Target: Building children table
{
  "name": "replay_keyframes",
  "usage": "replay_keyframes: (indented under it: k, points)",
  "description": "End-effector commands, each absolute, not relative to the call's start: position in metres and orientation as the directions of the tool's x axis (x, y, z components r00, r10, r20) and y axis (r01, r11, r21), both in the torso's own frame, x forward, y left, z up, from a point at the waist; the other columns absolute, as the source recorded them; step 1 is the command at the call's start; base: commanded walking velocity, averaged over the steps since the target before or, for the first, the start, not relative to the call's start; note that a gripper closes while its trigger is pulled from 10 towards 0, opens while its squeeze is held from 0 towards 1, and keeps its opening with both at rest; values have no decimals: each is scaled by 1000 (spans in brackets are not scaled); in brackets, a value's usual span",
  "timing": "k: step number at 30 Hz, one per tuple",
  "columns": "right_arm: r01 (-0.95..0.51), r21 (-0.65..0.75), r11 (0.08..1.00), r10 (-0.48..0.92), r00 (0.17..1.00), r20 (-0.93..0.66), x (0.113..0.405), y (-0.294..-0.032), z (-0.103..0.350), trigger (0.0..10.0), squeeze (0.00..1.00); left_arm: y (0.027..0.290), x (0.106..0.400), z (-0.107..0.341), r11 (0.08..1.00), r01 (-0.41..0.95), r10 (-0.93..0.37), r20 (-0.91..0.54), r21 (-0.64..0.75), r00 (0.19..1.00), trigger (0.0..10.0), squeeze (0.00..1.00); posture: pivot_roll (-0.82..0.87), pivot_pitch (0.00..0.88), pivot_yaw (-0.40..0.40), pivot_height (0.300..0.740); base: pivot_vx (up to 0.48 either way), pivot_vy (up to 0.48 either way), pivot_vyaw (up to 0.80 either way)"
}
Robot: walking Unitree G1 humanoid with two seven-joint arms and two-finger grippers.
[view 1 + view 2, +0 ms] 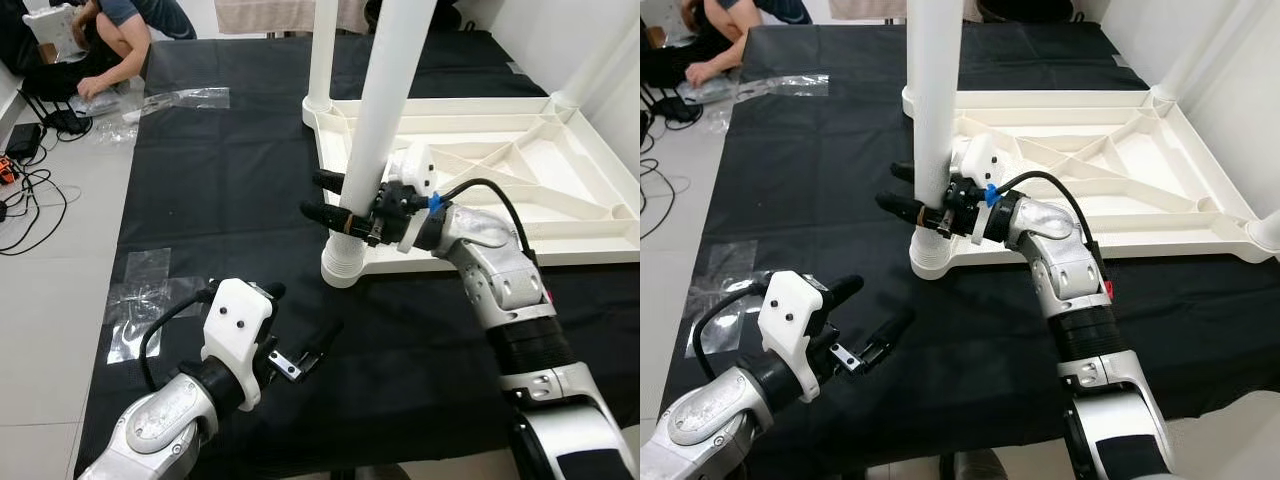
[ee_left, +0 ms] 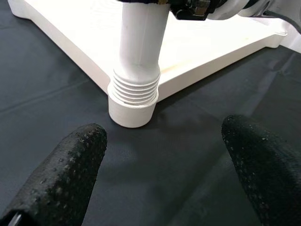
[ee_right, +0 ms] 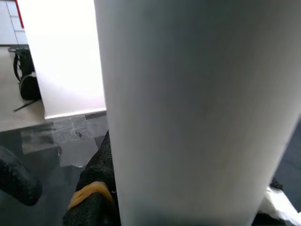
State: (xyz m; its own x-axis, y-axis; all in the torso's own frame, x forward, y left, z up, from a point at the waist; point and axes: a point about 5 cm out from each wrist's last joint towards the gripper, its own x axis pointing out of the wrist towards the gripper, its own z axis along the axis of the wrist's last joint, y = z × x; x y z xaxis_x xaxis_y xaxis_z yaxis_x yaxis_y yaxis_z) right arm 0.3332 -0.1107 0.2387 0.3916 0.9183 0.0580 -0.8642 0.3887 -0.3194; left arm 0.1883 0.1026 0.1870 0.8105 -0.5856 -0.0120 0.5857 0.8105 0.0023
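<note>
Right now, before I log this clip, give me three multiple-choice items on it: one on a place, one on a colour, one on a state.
1. Where does the right hand grip the near white plastic table leg?
A. just above its threaded base
B. at its top
C. nowhere

2. What colour is the cloth under the upturned white plastic tabletop?
A. red
B. black
C. white

3. The left hand is:
A. shut on a screw
B. holding a bag
C. open, holding nothing

Answers: 1 A, fingers straddle the leg low down; 2 B, dark sheet; 3 C, fingers spread apart.
</note>
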Motion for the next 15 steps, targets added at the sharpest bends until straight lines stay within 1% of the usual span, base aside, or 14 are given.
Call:
replay_keyframes:
  k: [1,5,8,9,11,12,14,15]
  points:
    - [-868,-268,419,890,450,-67,337,-112,211,10000,0,103,187,184,808,590,-590,-29,-3,807,10000,0,107,231,-73,740,0,0,0]
    - [-857,-255,447,875,479,-74,340,-110,210,10000,0,103,187,184,808,589,-589,-28,-2,808,10000,0,105,234,-75,740,0,0,0]
    - [-817,-198,542,822,564,-76,350,-109,208,10000,0,104,188,185,813,582,-582,-24,1,813,10000,0,107,234,-76,740,0,0,0]
    - [-817,-198,542,822,564,-76,350,-109,208,10000,0,104,188,185,813,582,-582,-24,1,813,10000,0,107,234,-76,740,0,0,0]
    - [-769,-159,619,767,636,-87,356,-111,204,10000,0,105,189,185,819,573,-573,-22,7,819,10000,0,103,236,-77,740,0,0,0]
    - [-769,-159,619,767,636,-87,356,-111,204,10000,0,105,189,185,819,573,-573,-22,7,819,10000,0,103,236,-77,740,0,0,0]
    - [-721,-133,680,715,693,-98,362,-114,201,10000,0,106,190,186,824,567,-567,-20,13,824,10000,0,102,236,-78,740,0,0,0]
    - [-721,-133,680,715,693,-98,362,-114,201,10000,0,106,190,186,824,567,-567,-20,13,824,10000,0,102,236,-78,740,0,0,0]
